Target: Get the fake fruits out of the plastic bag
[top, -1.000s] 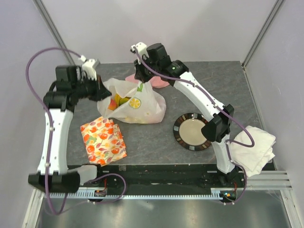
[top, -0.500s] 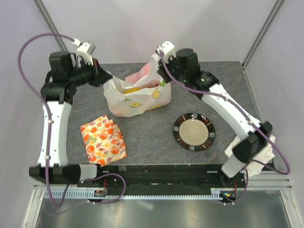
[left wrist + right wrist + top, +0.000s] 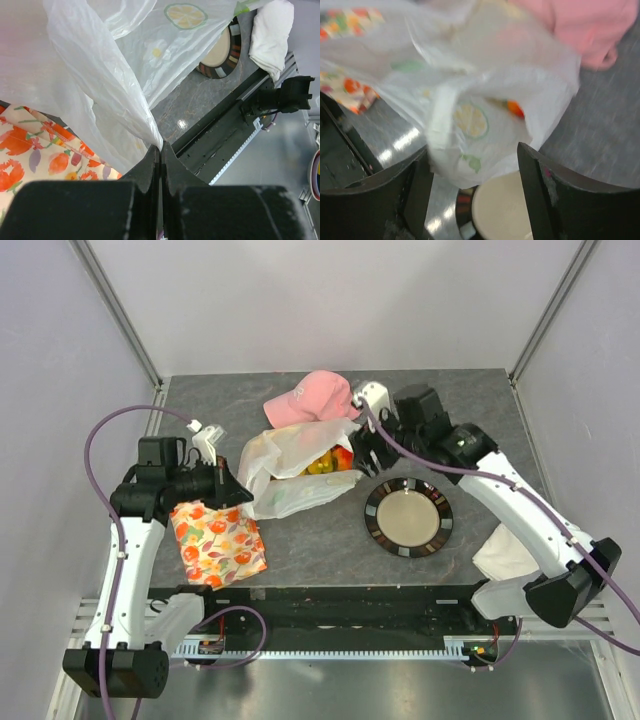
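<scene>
Grey tabletop point(image 3: 320, 535) bears the crinkly white plastic bag point(image 3: 295, 490), pinched tight in the left gripper point(image 3: 160, 149); the right gripper point(image 3: 472, 150) gapes empty before it, glossy yellow-red fruits point(image 3: 322, 464) inside. Grab fruit, not film.

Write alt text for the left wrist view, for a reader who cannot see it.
The left gripper is shut on a pinched fold of the thin white plastic bag, which fans up across the picture. An orange-flowered cloth lies at lower left; a striped-rim plate and a white cloth sit beyond.
</scene>
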### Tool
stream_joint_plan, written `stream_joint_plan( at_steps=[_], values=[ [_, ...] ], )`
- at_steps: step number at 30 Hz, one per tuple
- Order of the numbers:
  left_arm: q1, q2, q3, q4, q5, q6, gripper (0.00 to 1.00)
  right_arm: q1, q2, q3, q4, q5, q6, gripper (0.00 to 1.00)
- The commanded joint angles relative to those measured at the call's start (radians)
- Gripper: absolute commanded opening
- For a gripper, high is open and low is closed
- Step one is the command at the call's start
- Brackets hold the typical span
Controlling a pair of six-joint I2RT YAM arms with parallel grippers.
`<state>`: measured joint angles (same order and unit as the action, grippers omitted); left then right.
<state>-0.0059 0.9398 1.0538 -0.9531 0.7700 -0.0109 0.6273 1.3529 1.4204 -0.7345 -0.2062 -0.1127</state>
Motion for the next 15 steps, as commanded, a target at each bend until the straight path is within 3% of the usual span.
stream_joint_plan(
  at_steps=[1,4,8,11,15],
  values=[
    [0.004,0.020,0.052,0.054,0.046,-0.029,0.02,0.050,0.018,0.283,0.018,-0.128,-0.080,0.75],
    [0.004,0.033,0.099,0.065,0.070,-0.046,0.01,0.084,0.051,0.377,0.018,-0.148,-0.071,0.75],
    [0.004,0.031,0.137,0.088,0.098,-0.098,0.02,0.143,0.109,0.312,0.035,-0.205,-0.087,0.43],
    [0.004,0.043,0.155,0.099,0.109,-0.116,0.02,0.161,0.166,0.209,0.072,-0.239,-0.107,0.31],
    [0.003,0.057,0.192,0.099,0.124,-0.120,0.02,0.163,0.293,0.170,0.090,-0.201,-0.102,0.26]
  ],
)
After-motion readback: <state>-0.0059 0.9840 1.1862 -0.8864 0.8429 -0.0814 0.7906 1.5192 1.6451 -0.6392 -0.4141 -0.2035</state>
